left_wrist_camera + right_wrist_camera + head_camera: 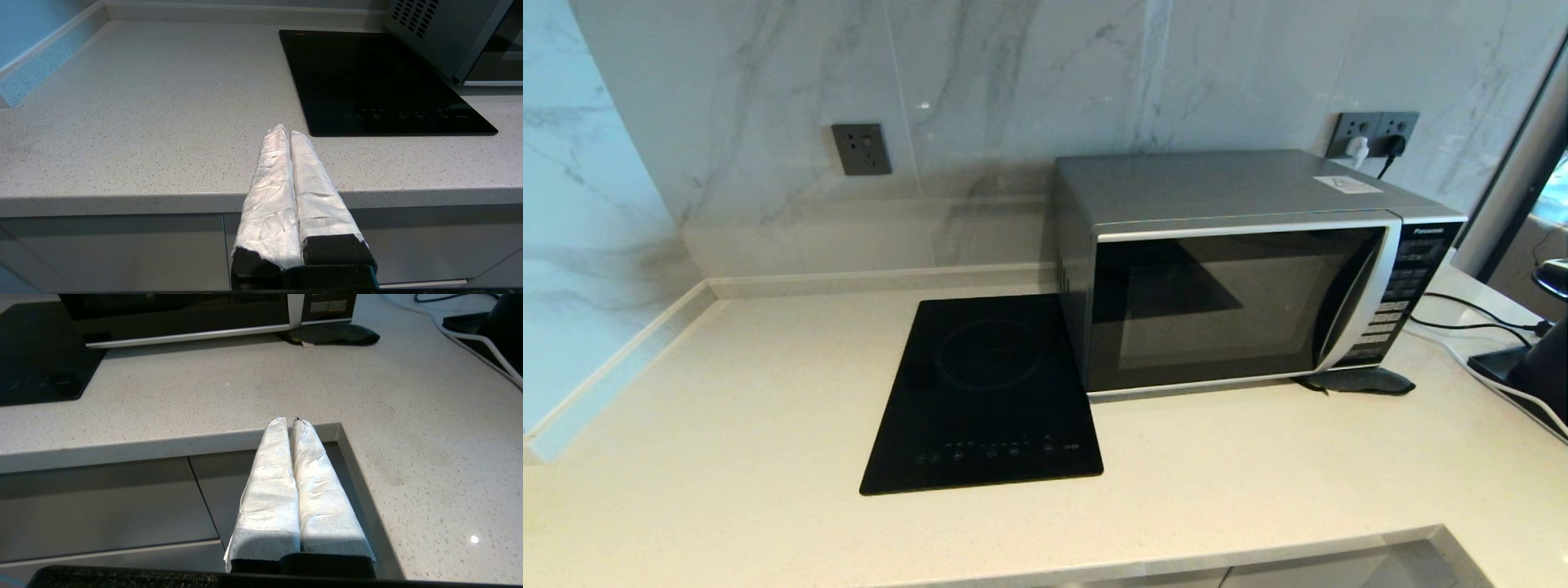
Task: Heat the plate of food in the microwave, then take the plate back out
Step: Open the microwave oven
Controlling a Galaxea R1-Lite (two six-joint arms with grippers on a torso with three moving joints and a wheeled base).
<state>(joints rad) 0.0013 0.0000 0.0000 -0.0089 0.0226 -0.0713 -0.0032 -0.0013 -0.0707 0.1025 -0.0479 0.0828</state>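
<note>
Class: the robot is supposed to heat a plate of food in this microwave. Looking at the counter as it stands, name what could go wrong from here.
1. No plate of food shows in any view, so the robot may have nothing to load.
2. The microwave door is closed; both claws, left claw and right claw, are shut and back at the counter edge.
3. Cables trail beside the microwave and might snag the right arm.

Kitchen: stone counter (727,425), induction hob (984,396), microwave (1233,278).

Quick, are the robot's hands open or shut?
Left gripper: shut, holding nothing.
Right gripper: shut, holding nothing.
</note>
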